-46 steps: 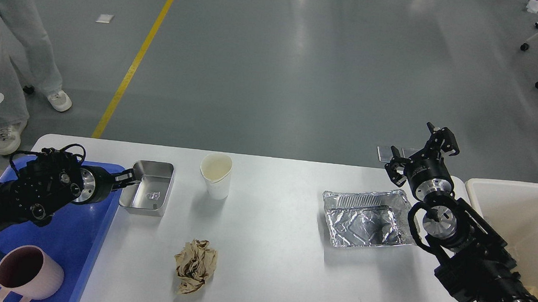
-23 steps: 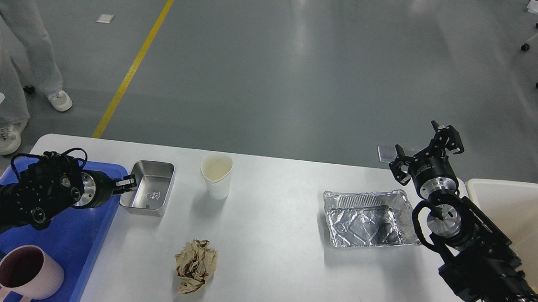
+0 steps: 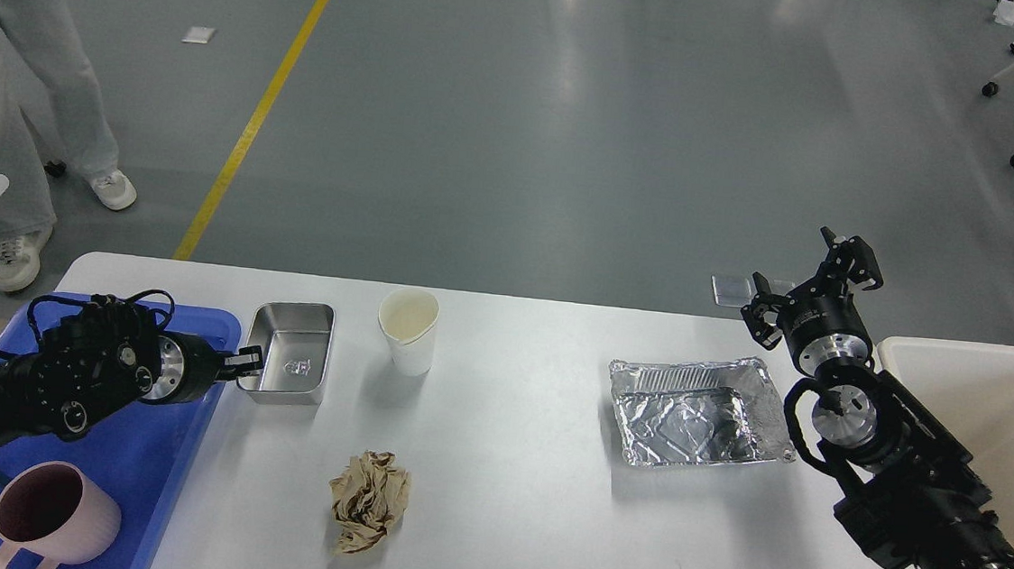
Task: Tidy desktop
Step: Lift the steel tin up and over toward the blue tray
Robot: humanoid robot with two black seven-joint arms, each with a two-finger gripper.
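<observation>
Your left claw (image 3: 246, 362) was clamped on the left rim of the steel tin (image 3: 288, 364), which sat on the desktop (image 3: 511, 466) just beside the blue tray (image 3: 141, 446) holding a pink mug (image 3: 54, 516) at its 7 o'clock end. From the tin, a paper cup (image 3: 407, 331) stood at 3 o'clock and a crumpled paper wad (image 3: 368, 500) lay at 5 o'clock. Your right claw (image 3: 810, 281) hung with fingers apart at 1 o'clock of the foil tray (image 3: 695, 421), holding nothing, with the beige bin (image 3: 985, 422) just beyond the desktop's right edge.
</observation>
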